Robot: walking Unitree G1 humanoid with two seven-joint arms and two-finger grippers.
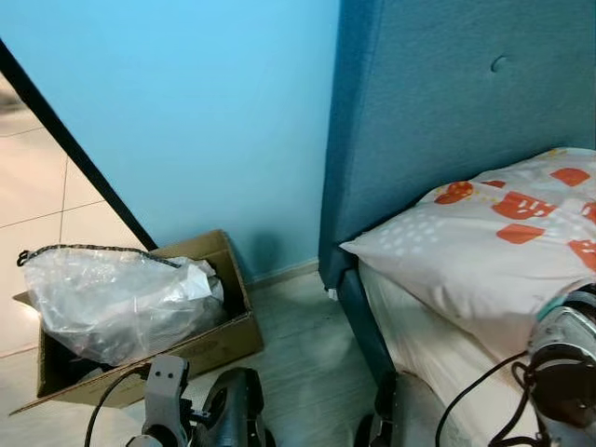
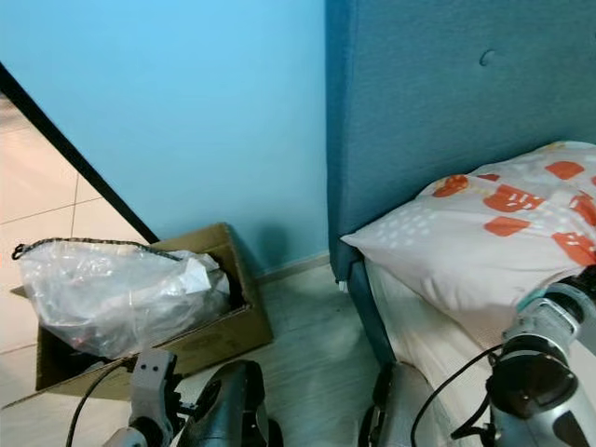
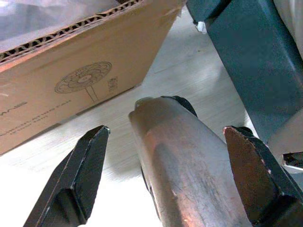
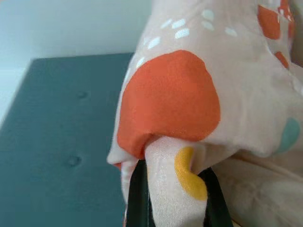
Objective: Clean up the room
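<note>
On the bed, right gripper (image 4: 173, 189) pinches the soft, light pillow (image 1: 484, 247) by its edge fold, left gripper (image 3: 165, 175) spread wide and idle

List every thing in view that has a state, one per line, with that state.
cardboard box: open on top, standing on the floor by the wall, a bag in it.
plastic bag: crumpled, bulging up out of the box.
pillow: lying on the bed against the headboard, its cover pinched.
left gripper: open, low over the floor near the box.
right gripper: shut on a fold of the pillow cover.
</note>
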